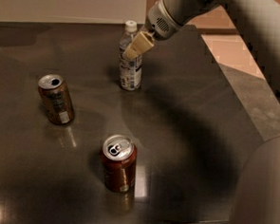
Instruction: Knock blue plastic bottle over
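Note:
The blue plastic bottle (130, 61) stands upright at the back middle of the dark table. It is clear, with a white cap and a white-bluish label. My gripper (136, 47) reaches in from the upper right. Its cream fingertips overlap the bottle's upper body just below the cap, on its right side.
A gold-brown soda can (56, 99) stands at the left. A reddish-brown soda can (118, 163) stands near the front middle. The dark table (195, 136) ends at the right and front edges. My arm crosses the upper right, and the robot's body fills the lower right corner.

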`<move>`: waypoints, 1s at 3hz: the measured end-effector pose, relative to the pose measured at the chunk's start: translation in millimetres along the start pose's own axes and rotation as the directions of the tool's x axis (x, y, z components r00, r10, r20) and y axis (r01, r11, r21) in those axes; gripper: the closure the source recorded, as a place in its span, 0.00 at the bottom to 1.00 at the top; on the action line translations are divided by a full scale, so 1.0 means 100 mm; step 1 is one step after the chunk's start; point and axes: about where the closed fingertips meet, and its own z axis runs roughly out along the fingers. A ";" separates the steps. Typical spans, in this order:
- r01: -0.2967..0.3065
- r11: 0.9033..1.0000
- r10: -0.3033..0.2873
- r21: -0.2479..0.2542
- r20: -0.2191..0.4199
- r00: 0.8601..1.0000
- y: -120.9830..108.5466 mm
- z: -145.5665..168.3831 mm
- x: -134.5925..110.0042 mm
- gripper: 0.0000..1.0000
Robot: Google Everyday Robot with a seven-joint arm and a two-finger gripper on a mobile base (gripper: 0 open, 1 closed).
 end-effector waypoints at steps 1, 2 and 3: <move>0.001 1.000 -0.001 -0.013 0.020 1.000 0.01 -0.06 0.01 0.64; 0.028 0.999 -0.028 -0.022 0.005 1.000 0.06 -0.29 0.00 0.87; 0.105 0.994 -0.108 -0.031 -0.094 0.990 0.15 -0.59 0.03 1.00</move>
